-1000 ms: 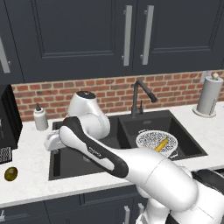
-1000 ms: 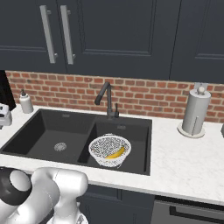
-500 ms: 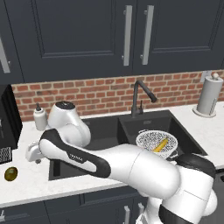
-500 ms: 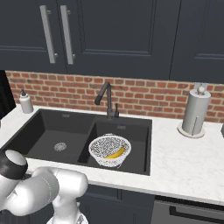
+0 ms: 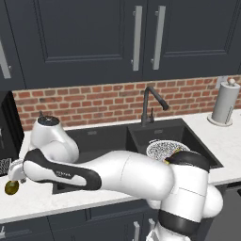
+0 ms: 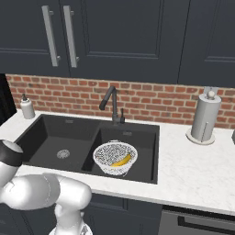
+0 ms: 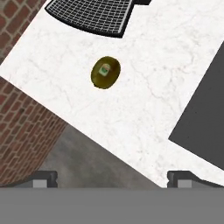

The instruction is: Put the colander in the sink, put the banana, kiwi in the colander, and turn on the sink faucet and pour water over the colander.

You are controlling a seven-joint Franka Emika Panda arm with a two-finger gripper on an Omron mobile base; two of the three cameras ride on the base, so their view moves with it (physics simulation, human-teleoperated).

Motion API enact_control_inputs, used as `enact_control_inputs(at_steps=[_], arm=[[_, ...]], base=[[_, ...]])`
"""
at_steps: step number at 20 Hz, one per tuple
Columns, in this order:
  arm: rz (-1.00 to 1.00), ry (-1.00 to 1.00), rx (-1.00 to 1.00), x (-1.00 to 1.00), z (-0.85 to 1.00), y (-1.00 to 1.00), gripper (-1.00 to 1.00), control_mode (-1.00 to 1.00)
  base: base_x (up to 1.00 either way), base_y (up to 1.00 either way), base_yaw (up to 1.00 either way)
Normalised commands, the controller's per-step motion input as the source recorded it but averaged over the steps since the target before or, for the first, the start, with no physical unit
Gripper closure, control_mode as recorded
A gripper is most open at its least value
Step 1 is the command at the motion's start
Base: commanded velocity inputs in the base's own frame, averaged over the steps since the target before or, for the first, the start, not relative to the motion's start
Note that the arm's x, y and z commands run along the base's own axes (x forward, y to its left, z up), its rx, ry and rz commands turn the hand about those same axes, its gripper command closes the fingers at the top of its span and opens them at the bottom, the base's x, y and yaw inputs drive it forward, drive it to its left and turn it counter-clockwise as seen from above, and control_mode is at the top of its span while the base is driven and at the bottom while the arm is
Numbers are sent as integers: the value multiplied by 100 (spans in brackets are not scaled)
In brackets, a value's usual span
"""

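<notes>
A: Where is the small oval olive-green kiwi (image 7: 105,72) seen?

B: It lies on the white marbled countertop (image 7: 166,65), left of the matte black double-basin sink (image 6: 69,137), near the counter's front edge. In the left base view it (image 5: 12,187) sits just below the end of the white arm. A pale sticker is seen on its top.

A: And the two-finger gripper (image 7: 111,177)?

B: It is held above the counter, apart from the fruit. Its jaws are spread wide, with nothing between them.

A: What stands close to the fruit?

B: A dark wire-mesh object (image 7: 89,15) is seen just beyond it on the counter. Nothing lies between the fingertips and the fruit.

A: What of the rest?

B: The round white colander speckled with dark holes (image 6: 115,157) rests in the smaller right basin, and the curved yellow banana (image 6: 121,161) lies inside it. The tall slim black faucet (image 6: 110,103) stands behind the divider. A white soap dispenser bottle (image 6: 27,107) is set at the brick wall to the left, and a paper towel roll on its stand (image 6: 204,116) to the right.
</notes>
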Motion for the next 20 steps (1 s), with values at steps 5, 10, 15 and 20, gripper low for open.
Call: enact_control_inputs(at_steps=[5, 10, 15, 20], arm=[[0, 0, -5, 0, -12, 52, -100, -100], [-1, 0, -8, 0, -24, 27, -100, -100], [-4, 0, -9, 8, -27, 4, -100, -100], [-5, 0, -6, 13, -24, 0, -100, -100]], base=[[0, 0, 0], [0, 0, 0], [0, 0, 0], [0, 0, 0]])
